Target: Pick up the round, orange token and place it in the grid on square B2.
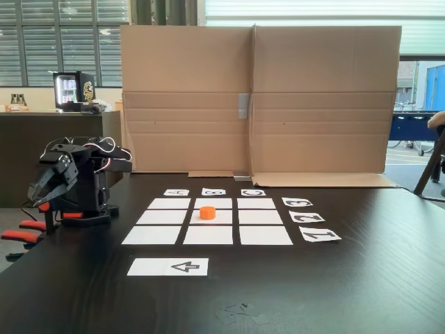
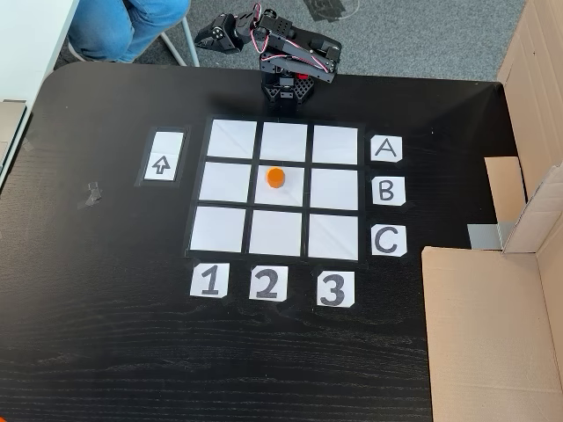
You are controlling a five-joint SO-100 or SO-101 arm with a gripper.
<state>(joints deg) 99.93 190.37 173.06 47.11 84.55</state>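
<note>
The token (image 2: 276,178) sits upright on square B2 (image 2: 296,195), the centre cell of the grid (image 2: 232,139), inside its edges in both fixed views, so the placing looks done. The arm is folded at the surface (image 2: 106,334) edge, well apart from the token. The claw (image 1: 39,193) holds nothing; its fingers are together. Nothing seems left.

Right cards: A (image 2: 385,149), B (image 2: 388,190), C (image 2: 388,240)
Near cards: 1 (image 2: 208,281), 2 (image 2: 267,284), 3 (image 2: 334,289)
Left strip (image 2: 164,156): black arrow
</note>
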